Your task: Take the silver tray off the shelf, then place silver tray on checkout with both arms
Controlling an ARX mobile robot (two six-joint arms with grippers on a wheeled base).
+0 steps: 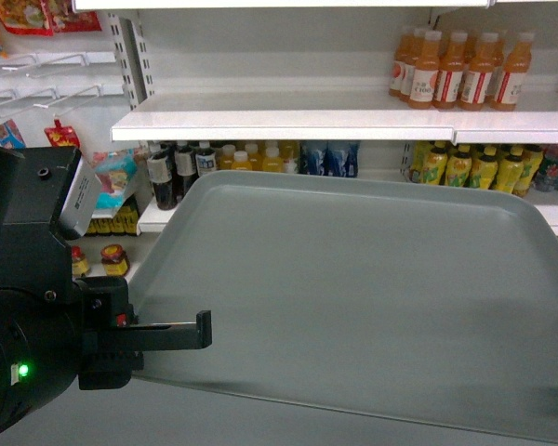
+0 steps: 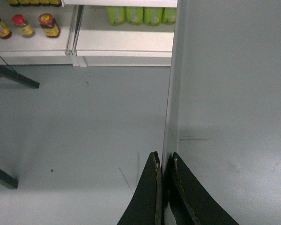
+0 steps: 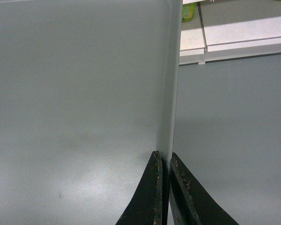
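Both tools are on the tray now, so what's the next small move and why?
Probably back both arms away from the shelf together, keeping the tray level. The left tool is clamped on its left rim and the right tool on its right rim, and the tray already hangs clear over the floor. No checkout is in view yet.

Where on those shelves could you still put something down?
The glossy white shelf board is bare from its left end to the orange juice bottles on the right. The shelf below is crowded with dark bottles and yellow-green bottles, behind the matte grey-green tray.
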